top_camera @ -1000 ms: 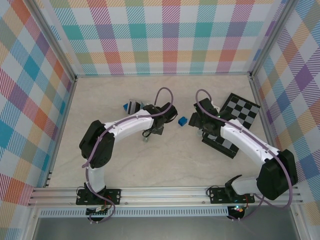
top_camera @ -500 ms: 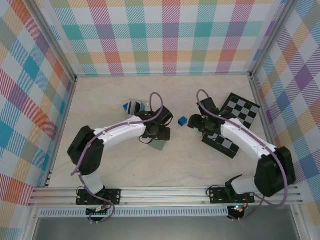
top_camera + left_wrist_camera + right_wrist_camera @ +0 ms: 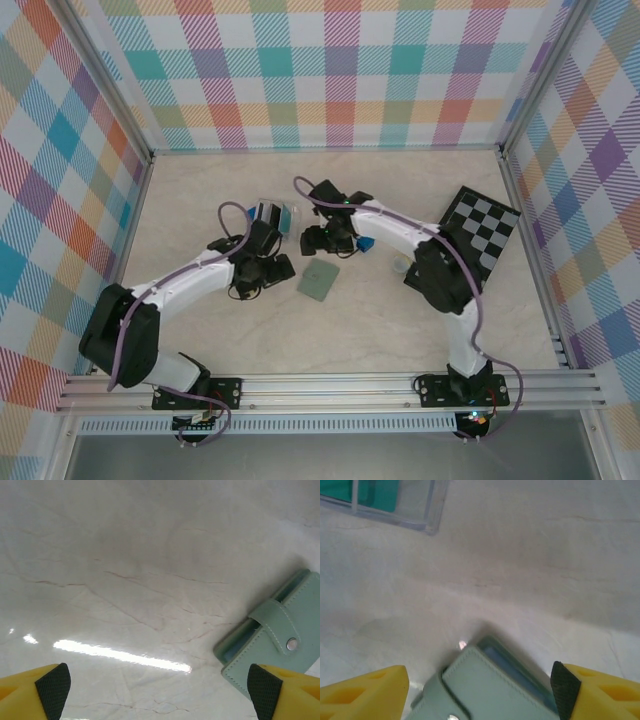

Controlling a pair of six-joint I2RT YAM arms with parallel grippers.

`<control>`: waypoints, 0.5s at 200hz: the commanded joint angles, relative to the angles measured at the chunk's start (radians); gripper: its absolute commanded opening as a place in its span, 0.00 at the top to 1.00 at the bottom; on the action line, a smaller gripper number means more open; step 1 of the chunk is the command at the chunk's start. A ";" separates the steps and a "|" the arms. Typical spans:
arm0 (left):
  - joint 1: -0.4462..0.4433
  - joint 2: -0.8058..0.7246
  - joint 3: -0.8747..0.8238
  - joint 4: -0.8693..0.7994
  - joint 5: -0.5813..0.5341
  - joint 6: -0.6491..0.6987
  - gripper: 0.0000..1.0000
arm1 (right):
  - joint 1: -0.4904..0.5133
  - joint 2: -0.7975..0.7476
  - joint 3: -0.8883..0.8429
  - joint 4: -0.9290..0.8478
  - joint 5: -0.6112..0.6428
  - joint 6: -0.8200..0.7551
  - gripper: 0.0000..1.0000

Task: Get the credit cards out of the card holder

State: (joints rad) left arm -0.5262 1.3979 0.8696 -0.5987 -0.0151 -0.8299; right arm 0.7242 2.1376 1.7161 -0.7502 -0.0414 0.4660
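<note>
one card holder (image 3: 319, 280), snapped shut, flat, long axis diagonal

Both arms angled inward; left end effector (image 3: 159, 687) jaws wide apart; right end effector (image 3: 480, 690) likewise.

Matt leather-look card holder (image 3: 280, 630), glossy marble-look table (image 3: 125, 580), clear plastic stand (image 3: 395, 507)

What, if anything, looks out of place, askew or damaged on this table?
Nothing is spilled or damaged. The card holder lies flat on the table, turned askew to its edges, with its snap strap fastened shut. The checkered board at the right also lies at a slant.
</note>
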 commanded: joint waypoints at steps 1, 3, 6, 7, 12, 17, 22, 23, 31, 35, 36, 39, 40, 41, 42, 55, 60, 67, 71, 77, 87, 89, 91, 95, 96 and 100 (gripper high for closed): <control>0.024 -0.048 -0.028 0.002 0.010 -0.040 0.05 | 0.007 0.083 0.115 -0.159 0.034 -0.039 0.22; 0.026 -0.050 -0.029 0.002 0.011 -0.040 0.04 | 0.007 0.089 0.125 -0.165 0.037 -0.037 0.22; 0.027 -0.052 -0.032 0.001 0.012 -0.040 0.04 | 0.008 0.100 0.138 -0.175 0.042 -0.036 0.22; 0.028 -0.053 -0.032 0.001 0.012 -0.039 0.04 | 0.008 0.104 0.141 -0.177 0.043 -0.036 0.22; 0.029 -0.054 -0.034 -0.002 0.011 -0.038 0.03 | 0.008 0.119 0.158 -0.194 0.056 -0.031 0.22; 0.029 -0.055 -0.034 -0.001 0.010 -0.035 0.02 | 0.007 0.135 0.173 -0.213 0.069 -0.027 0.23; 0.029 -0.055 -0.036 0.000 0.012 -0.033 0.01 | 0.007 0.147 0.189 -0.229 0.078 -0.024 0.23; 0.029 -0.054 -0.036 0.000 0.012 -0.032 0.01 | 0.007 0.149 0.192 -0.232 0.080 -0.023 0.23; 0.029 -0.053 -0.036 0.001 0.015 -0.029 0.01 | 0.007 0.165 0.210 -0.256 0.095 -0.019 0.24; 0.029 -0.052 -0.035 0.001 0.015 -0.028 0.00 | 0.007 0.169 0.212 -0.262 0.101 -0.016 0.24; 0.029 -0.051 -0.035 0.001 0.016 -0.028 0.00 | 0.007 0.171 0.212 -0.264 0.103 -0.016 0.24; 0.029 -0.050 -0.035 0.002 0.016 -0.027 0.00 | 0.007 0.172 0.211 -0.268 0.108 -0.014 0.24; 0.029 -0.050 -0.035 0.003 0.016 -0.027 0.00 | 0.008 0.172 0.211 -0.269 0.110 -0.013 0.25; 0.029 -0.050 -0.036 0.004 0.017 -0.027 0.00 | 0.008 0.172 0.210 -0.269 0.112 -0.012 0.25; 0.029 -0.050 -0.035 0.005 0.018 -0.027 0.00 | 0.008 0.172 0.210 -0.270 0.113 -0.012 0.25; 0.029 -0.044 -0.034 0.007 0.023 -0.023 0.00 | 0.007 0.167 0.196 -0.281 0.139 -0.002 0.25; 0.029 -0.041 -0.035 0.008 0.025 -0.023 0.00 | 0.008 0.164 0.191 -0.289 0.152 0.002 0.25; 0.029 -0.038 -0.034 0.008 0.029 -0.022 0.00 | 0.008 0.154 0.178 -0.294 0.171 0.008 0.26; 0.029 -0.034 -0.033 0.009 0.032 -0.021 0.00 | 0.007 0.146 0.168 -0.296 0.180 0.010 0.26; 0.029 -0.031 -0.034 0.010 0.036 -0.021 0.00 | 0.006 0.132 0.151 -0.295 0.193 0.014 0.26; 0.029 -0.024 -0.035 0.019 0.047 -0.022 0.00 | 0.006 0.112 0.121 -0.298 0.212 0.021 0.27; 0.029 -0.023 -0.036 0.020 0.050 -0.022 0.00 | 0.006 0.108 0.117 -0.300 0.216 0.024 0.27; 0.029 -0.022 -0.035 0.023 0.053 -0.021 0.00 | 0.006 0.104 0.112 -0.302 0.220 0.026 0.27; 0.029 -0.019 -0.037 0.028 0.058 -0.021 0.00 | 0.006 0.099 0.104 -0.307 0.225 0.029 0.28; 0.029 -0.018 -0.038 0.029 0.059 -0.021 0.00 | 0.006 0.097 0.102 -0.308 0.226 0.029 0.28; 0.029 -0.015 -0.039 0.033 0.064 -0.020 0.00 | 0.005 0.092 0.095 -0.317 0.228 0.032 0.28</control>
State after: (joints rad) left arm -0.5079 1.3647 0.8474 -0.5903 0.0113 -0.8486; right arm 0.7322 2.2940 1.8629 -0.9771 0.1204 0.4641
